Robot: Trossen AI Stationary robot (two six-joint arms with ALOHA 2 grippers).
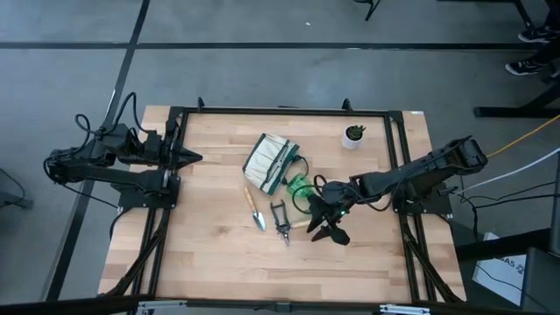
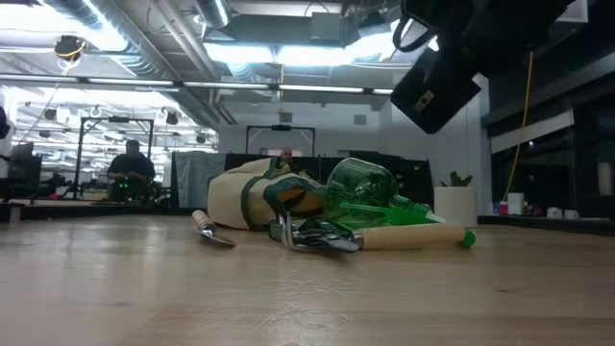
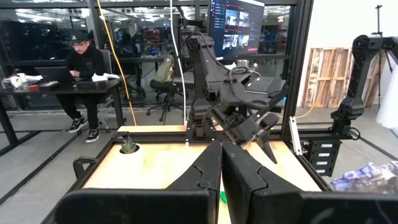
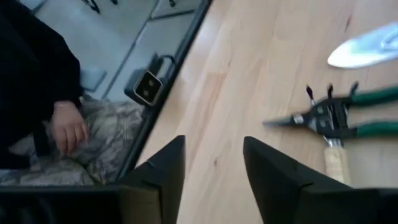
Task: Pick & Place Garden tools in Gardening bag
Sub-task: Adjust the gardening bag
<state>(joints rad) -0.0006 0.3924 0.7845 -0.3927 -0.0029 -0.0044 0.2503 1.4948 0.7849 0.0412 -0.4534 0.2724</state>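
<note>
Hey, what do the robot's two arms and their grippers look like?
Both arms are dark, nearly black, jointed and angular. The left arm has black cables looping at its base. The right arm is the same build. The left gripper and the right gripper each have two black wedge-shaped fingers.

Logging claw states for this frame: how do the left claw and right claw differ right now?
Left claw is shut, fingers pressed together; right claw is open, nothing between its fingers. Left claw is parked at the table's left edge, away from the tools; right claw hovers over the table beside the pruning shears and spray bottle. Both hold nothing.
</note>
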